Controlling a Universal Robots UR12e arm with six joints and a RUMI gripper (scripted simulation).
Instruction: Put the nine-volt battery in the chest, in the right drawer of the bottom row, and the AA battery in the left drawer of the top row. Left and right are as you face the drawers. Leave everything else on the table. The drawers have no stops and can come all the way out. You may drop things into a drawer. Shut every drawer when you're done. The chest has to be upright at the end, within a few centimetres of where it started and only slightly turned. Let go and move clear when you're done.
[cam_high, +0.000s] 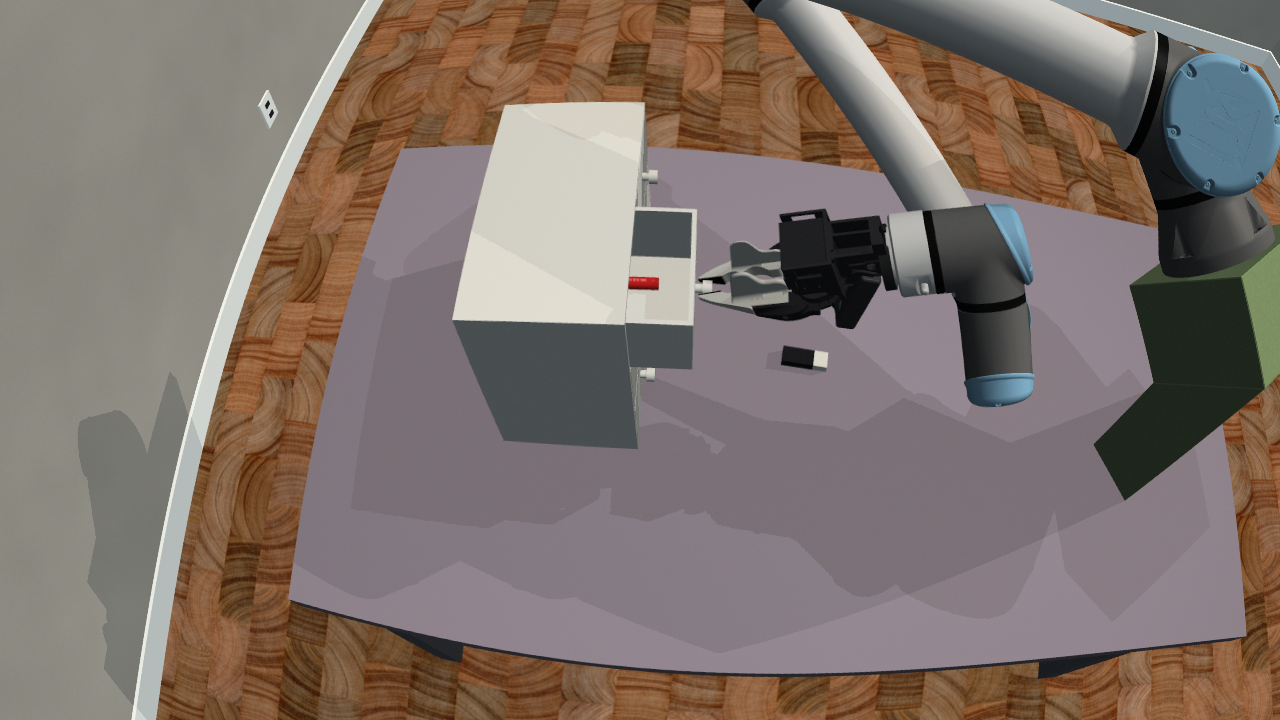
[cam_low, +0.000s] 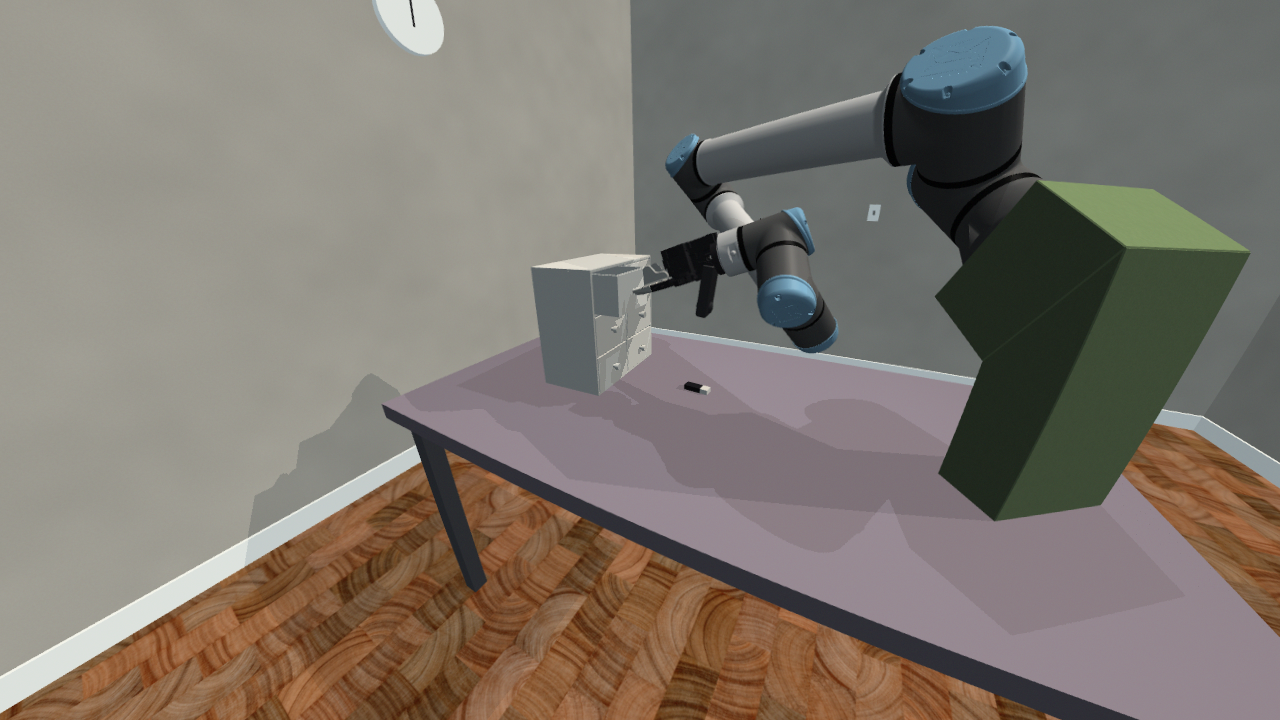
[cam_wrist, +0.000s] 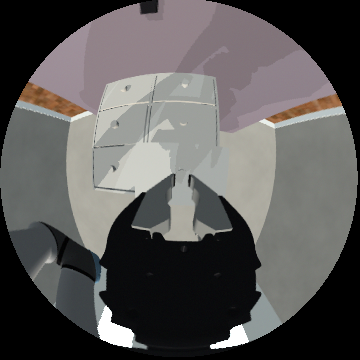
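The white chest (cam_high: 546, 205) (cam_low: 565, 331) (cam_wrist: 105, 135) stands upright, its front towards the arm. Its top-row left drawer (cam_high: 662, 346) (cam_low: 606, 295) (cam_wrist: 155, 165) is pulled partly out; the other drawers look shut. A red cylinder, the AA battery (cam_high: 644, 282), lies in the open drawer, its rear end hidden under the chest top. My gripper (cam_high: 702, 286) (cam_low: 637, 289) (cam_wrist: 181, 175) is shut on that drawer's knob (cam_high: 708, 286). I cannot make out a nine-volt battery; the insides of the shut drawers are hidden.
A small black block with a white end (cam_high: 802, 358) (cam_low: 696, 387) lies on the table (cam_high: 760, 573) (cam_low: 572, 447) in front of the chest; its dark part shows in the wrist view (cam_wrist: 149, 6). The arm's green pedestal (cam_high: 1203, 331) (cam_low: 1083, 376) stands at the far end.
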